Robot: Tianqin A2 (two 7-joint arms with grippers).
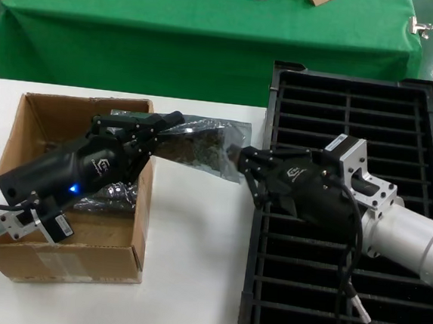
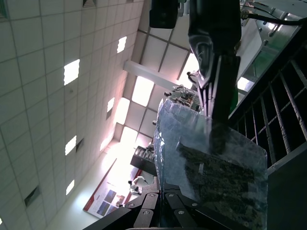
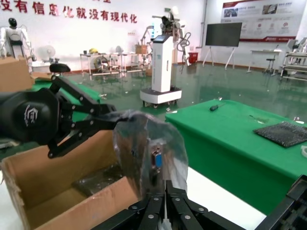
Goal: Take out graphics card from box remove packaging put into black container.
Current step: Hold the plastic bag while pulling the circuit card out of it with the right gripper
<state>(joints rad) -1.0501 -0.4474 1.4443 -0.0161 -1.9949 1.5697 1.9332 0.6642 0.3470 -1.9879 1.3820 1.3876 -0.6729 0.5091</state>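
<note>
- Left hand is pinching one end of the bag, holding it in the air above the box's 2 o'clock corner.
- Right hand is poking its fingertips into the bag's other end, over the tray's 9 o'clock edge.
- Card is sitting inside the bag, blue port showing.
- Box and tray are resting on the white tabletop.

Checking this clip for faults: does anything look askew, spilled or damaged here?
Nothing stands out. The bagged graphics card hangs level between the left end effector and right end effector, above the table between the box and black container. Its packaging is crinkled, not visibly torn.
</note>
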